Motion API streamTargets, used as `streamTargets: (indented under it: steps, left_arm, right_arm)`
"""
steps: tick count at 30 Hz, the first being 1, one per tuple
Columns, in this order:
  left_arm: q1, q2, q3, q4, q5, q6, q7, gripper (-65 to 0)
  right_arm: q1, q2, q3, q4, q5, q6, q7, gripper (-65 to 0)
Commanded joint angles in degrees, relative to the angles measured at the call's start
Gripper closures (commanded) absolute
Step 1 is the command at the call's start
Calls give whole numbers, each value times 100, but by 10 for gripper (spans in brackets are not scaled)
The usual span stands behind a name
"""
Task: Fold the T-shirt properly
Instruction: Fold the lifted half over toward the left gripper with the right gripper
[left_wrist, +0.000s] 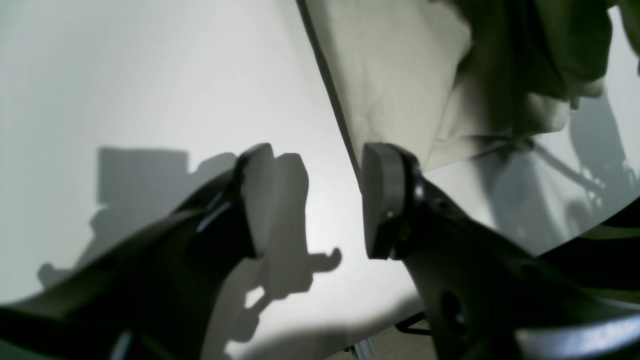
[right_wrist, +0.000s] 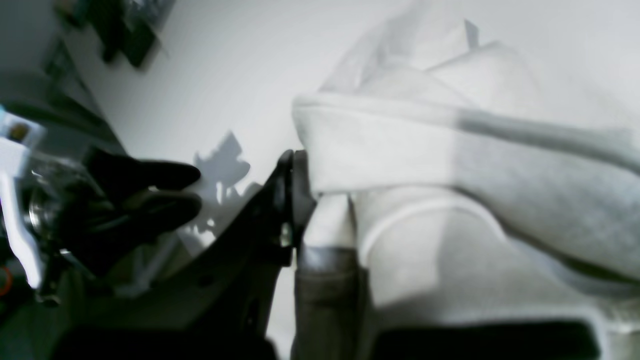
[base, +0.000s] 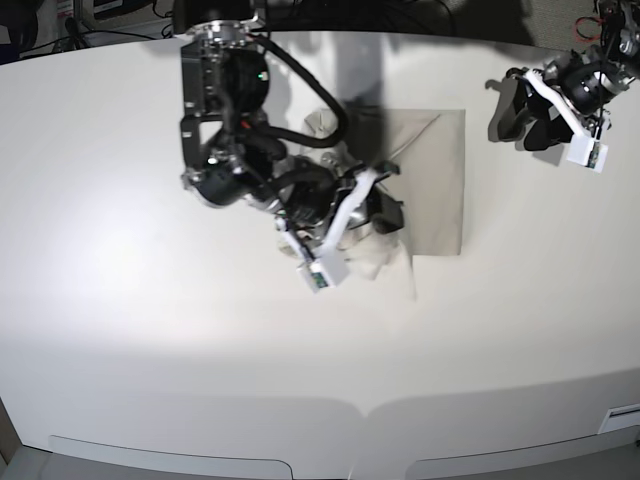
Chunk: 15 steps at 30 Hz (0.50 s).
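The pale beige T-shirt (base: 440, 170) lies partly folded at the table's back middle, its flat part a rough rectangle. My right gripper (base: 385, 215) hovers over the shirt's left side, shut on a bunched fold of cloth. In the right wrist view this gripper (right_wrist: 306, 205) pinches a thick rolled edge of the T-shirt (right_wrist: 400, 145), and a ribbed hem curves below it. My left gripper (base: 505, 115) hangs open off the shirt's right edge, holding nothing. The left wrist view shows its pads (left_wrist: 382, 200) wide apart above bare table, with the T-shirt (left_wrist: 400, 75) beyond them.
The white table (base: 150, 300) runs wide to the left and front of the shirt. Its curved front edge (base: 365, 412) lies near the bottom of the base view. Dark cables and equipment (base: 110, 15) sit past the back edge.
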Motion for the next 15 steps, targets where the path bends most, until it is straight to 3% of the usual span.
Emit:
streamTargets:
  steps: [1,3,6,9,11,15]
  left_arm:
    - [4,-66,-33,92,-85,-26,-146,-281]
    - [2,-74,-33,92,-79,-26,-140,-281]
    - [2,-83,-33,92,-81,-28,-140,-281]
    - [2,-83,-33,92,-83,-26,-144,-281]
    - [2,-83,-33,92,-83,-26,-140,-281]
    - [4,-83,-33,92,-81,-26,-125,-281]
  right_arm:
    - [96,-27,-168,83,98,-105,199,0]
    - [96,-27,-468,33,-157,-313,267,0]
    - [94,-27,-846,-57,-275,-343,313,-4]
    - [94,-27,-1134,-68,-9,-466,577,-210]
    - [96,-27,-1259,-68,289,-640,909,-241]
    - [96,-27,-1419,-68,374,-640,1362,-241]
